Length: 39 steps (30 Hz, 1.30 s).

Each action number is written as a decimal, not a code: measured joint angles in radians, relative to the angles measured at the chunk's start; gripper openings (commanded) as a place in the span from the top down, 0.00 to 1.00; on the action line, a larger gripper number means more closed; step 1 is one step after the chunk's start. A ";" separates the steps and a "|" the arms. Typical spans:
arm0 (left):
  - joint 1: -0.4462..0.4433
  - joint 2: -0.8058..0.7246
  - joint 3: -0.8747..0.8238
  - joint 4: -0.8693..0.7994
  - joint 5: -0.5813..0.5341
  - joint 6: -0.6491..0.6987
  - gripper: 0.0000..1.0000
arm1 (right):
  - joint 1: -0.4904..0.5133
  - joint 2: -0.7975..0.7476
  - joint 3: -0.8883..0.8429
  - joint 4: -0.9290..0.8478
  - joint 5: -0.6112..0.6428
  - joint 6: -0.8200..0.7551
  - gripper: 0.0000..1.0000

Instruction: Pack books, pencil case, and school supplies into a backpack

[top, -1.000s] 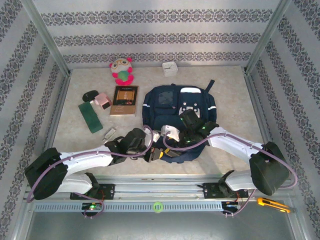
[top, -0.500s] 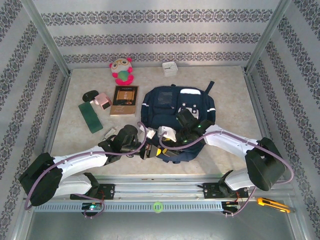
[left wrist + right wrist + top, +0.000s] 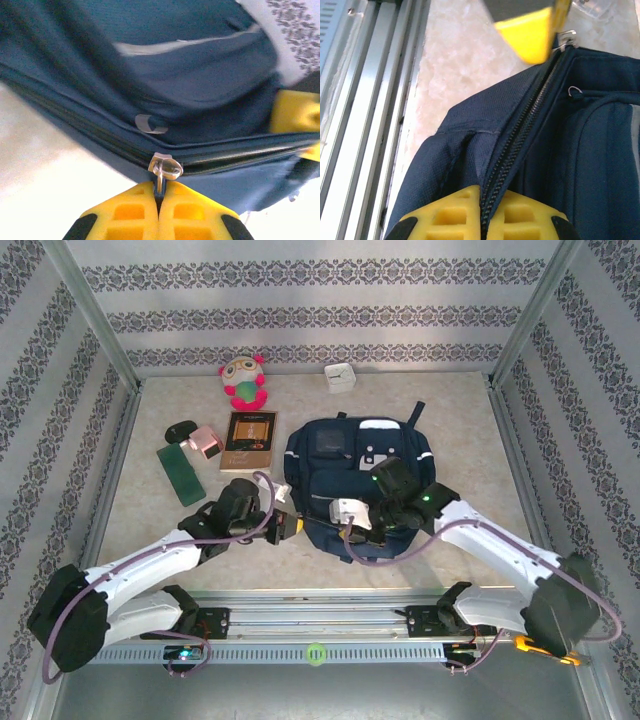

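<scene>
The right arm hides part of the backpack (image 3: 340,450) from above; the left gripper (image 3: 159,200) pinches its zipper pull (image 3: 165,167), and the right gripper (image 3: 482,212) clamps the zipper seam (image 3: 520,135).

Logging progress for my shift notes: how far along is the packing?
Done: nothing visibly packed. In hand: left jaws pinch the zipper pull, right jaws clamp the backpack at its zipper, apparently to open it. Left: the book, green piece and pink piece lie on the table, unpacked.
</scene>
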<state>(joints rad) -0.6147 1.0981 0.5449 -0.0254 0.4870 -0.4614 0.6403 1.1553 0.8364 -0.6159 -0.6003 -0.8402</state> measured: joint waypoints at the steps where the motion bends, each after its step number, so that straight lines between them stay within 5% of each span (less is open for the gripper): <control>1: 0.016 0.004 0.005 -0.016 -0.007 0.013 1.00 | -0.004 -0.026 0.000 -0.022 -0.004 -0.021 1.00; 18: 0.198 0.375 0.254 -0.095 -0.126 0.149 0.96 | -0.071 -0.151 0.060 -0.221 -0.076 -0.175 1.00; 27: 0.249 0.386 0.291 -0.095 -0.180 0.151 0.46 | -0.082 -0.146 0.056 -0.170 -0.036 -0.139 1.00; 31: 0.268 0.338 0.293 -0.096 -0.203 0.137 0.43 | -0.082 -0.109 0.033 -0.119 -0.014 -0.115 1.00; 35: 0.268 0.114 0.270 -0.144 -0.206 0.104 0.38 | -0.074 0.055 0.031 0.002 -0.025 -0.097 0.85; 39: 0.269 -0.017 0.280 -0.176 -0.241 0.089 0.37 | -0.061 0.168 0.032 0.087 -0.013 -0.063 0.57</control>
<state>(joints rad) -0.3454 1.0813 0.8246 -0.2012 0.2455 -0.3721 0.5789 1.3235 0.8684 -0.5285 -0.6136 -0.9035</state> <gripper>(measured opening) 0.628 0.347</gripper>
